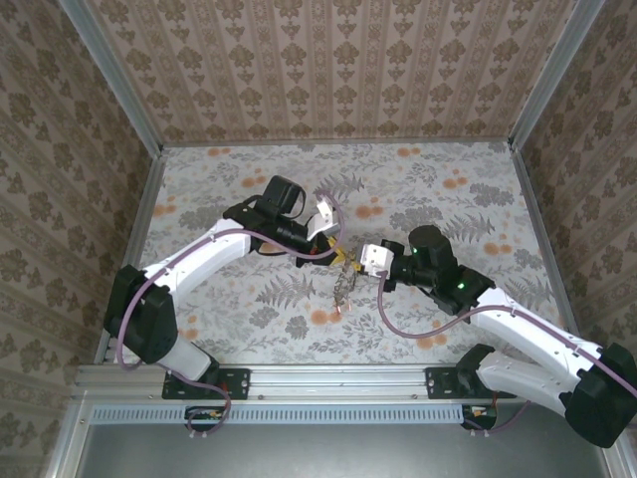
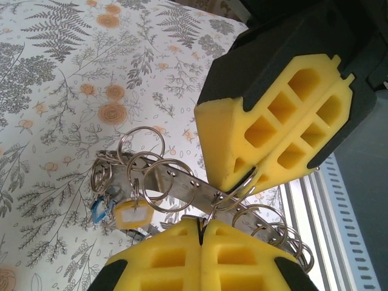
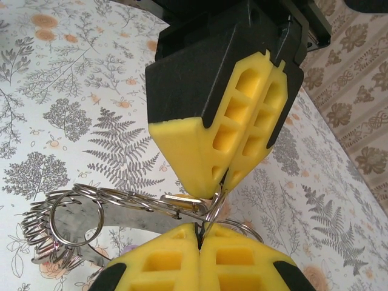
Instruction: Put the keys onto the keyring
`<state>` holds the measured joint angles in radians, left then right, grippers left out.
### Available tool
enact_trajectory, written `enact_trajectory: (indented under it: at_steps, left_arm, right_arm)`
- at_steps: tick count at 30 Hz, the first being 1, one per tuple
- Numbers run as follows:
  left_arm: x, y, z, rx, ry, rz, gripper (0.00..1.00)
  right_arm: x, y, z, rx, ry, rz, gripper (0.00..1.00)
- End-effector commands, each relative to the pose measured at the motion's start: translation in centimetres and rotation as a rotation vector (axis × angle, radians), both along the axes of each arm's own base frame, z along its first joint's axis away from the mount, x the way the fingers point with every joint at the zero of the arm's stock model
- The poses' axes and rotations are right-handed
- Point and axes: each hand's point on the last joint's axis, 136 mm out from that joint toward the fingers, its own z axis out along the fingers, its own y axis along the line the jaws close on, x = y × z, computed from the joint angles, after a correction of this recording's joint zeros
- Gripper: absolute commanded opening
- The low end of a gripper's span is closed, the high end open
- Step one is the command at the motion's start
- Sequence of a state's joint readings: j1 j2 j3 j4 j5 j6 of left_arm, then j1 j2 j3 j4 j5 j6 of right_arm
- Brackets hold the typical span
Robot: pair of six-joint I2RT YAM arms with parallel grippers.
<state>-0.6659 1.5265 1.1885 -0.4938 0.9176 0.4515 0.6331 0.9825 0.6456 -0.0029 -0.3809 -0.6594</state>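
The left gripper (image 2: 200, 233), at the bottom edge of its wrist view, has its yellow pads pressed together on a thin wire loop of the keyring (image 2: 176, 185). The right gripper (image 2: 253, 174) reaches in from the upper right, likewise clamped on a loop. The keyring, a flat grey band strung with loops, crosses the lower middle, the flowered table (image 2: 48, 91) behind it. A yellow-headed key (image 2: 133, 215) and a blue-headed key (image 2: 99, 209) hang at lower left

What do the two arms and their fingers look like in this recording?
Both the left arm and right arm have white shells with black joints, and a purple cable runs along each. The fingers are yellow blocks with open cells in black housings.
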Motion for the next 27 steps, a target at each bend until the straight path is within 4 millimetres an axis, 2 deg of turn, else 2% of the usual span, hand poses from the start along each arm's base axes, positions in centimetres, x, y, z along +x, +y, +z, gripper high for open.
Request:
enact_trajectory:
  at_steps: [1, 5, 11, 19, 27]
  left_arm:
    - [0.2, 0.7, 0.1, -0.002, -0.033, 0.006, 0.17]
    - [-0.4, 1.1, 0.7, -0.028, -0.064, -0.021, 0.33]
    - [-1.5, 2.1, 2.0, -0.085, -0.125, -0.063, 0.40]
    - [-3.3, 3.1, 4.0, -0.185, -0.231, -0.117, 0.43]
    - [-2.6, 2.0, 2.6, -0.133, -0.257, -0.125, 0.43]
  right_arm:
    - [-1.7, 1.5, 3.3, 0.088, -0.091, 0.126, 0.00]
    - [-1.4, 1.4, 2.9, 0.075, -0.088, 0.114, 0.00]
    - [-1.1, 1.4, 2.6, 0.065, -0.082, 0.102, 0.00]
    - [-1.0, 1.5, 2.6, 0.069, -0.073, 0.105, 0.00]
    - [-1.3, 1.9, 2.7, 0.077, -0.066, 0.132, 0.00]
